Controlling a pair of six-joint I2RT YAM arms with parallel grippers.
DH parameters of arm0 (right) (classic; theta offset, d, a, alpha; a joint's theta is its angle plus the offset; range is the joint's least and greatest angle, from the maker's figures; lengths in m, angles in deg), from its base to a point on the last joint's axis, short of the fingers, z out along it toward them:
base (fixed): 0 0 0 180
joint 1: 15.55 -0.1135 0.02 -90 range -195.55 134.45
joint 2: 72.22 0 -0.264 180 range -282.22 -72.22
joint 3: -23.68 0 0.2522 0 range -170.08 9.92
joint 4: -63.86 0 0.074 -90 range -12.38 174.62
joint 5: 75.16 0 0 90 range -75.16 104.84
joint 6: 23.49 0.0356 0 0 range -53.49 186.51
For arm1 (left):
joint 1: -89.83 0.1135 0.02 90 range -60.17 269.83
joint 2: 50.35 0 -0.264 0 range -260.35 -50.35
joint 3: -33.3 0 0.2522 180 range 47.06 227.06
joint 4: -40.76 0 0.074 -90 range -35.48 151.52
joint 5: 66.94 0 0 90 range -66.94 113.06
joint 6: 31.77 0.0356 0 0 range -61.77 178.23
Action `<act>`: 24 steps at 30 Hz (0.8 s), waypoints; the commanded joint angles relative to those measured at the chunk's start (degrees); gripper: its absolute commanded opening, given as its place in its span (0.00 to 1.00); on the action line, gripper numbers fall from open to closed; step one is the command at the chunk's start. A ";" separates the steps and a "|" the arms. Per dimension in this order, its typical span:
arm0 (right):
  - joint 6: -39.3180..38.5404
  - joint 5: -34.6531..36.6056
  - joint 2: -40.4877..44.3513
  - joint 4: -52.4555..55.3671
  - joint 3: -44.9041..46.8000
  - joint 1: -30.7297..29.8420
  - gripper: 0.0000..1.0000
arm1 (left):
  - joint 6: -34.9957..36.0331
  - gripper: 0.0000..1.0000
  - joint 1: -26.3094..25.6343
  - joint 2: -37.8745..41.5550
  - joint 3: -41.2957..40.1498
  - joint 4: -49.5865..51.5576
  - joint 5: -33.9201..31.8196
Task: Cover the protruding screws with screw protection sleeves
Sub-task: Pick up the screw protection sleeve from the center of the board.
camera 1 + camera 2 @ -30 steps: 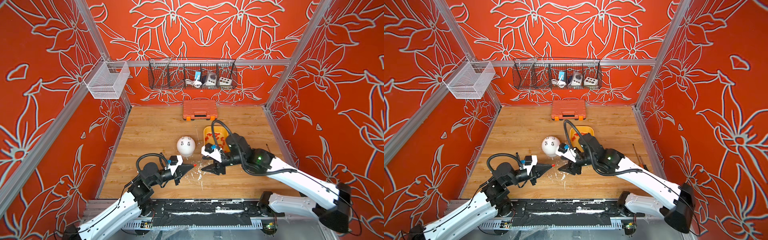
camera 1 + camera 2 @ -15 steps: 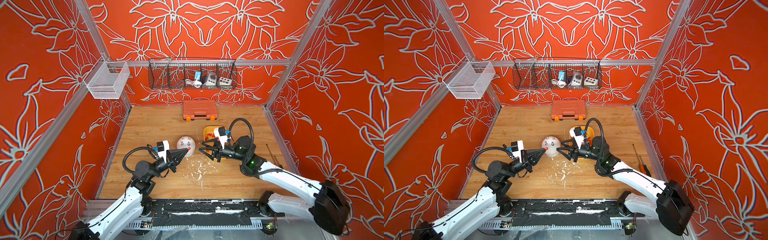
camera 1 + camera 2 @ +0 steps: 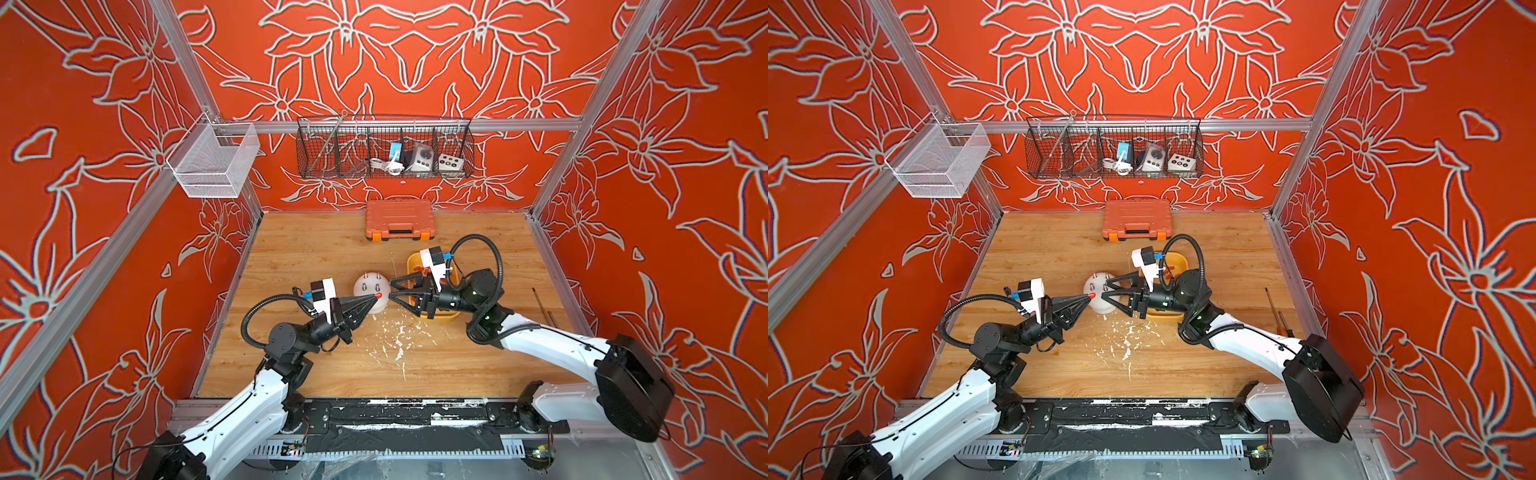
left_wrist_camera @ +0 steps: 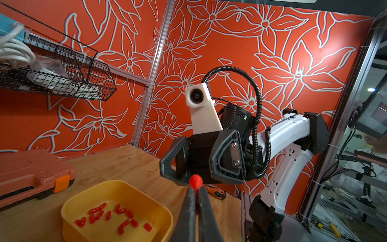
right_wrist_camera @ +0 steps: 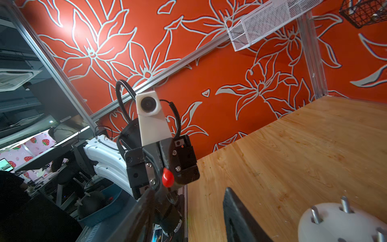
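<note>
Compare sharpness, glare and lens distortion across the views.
In both top views the light is even, the wooden table sharp, the frame posts splayed outward; in the left wrist view the left gripper looks dark and soft, the red sleeve at its tips clearer; in the right wrist view a bright patch glares on the wall and the right gripper blurs.

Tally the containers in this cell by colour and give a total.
Orange tool case: 1
Yellow tray: 1
White mesh basket: 1
Black wire basket: 1
Total: 4
</note>
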 commanded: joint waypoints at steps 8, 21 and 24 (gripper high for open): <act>2.48 -4.49 -2.79 -4.72 -3.71 -1.59 0.36 | 0.48 0.00 0.38 0.95 0.34 -2.17 0.81; 3.60 -5.61 -4.66 -5.53 -5.35 -1.81 0.30 | 0.87 0.00 0.36 1.13 0.00 -1.56 0.48; 3.58 -5.90 -4.80 -5.29 -5.35 -1.94 0.31 | 0.96 0.00 0.38 1.32 -0.09 -1.48 0.28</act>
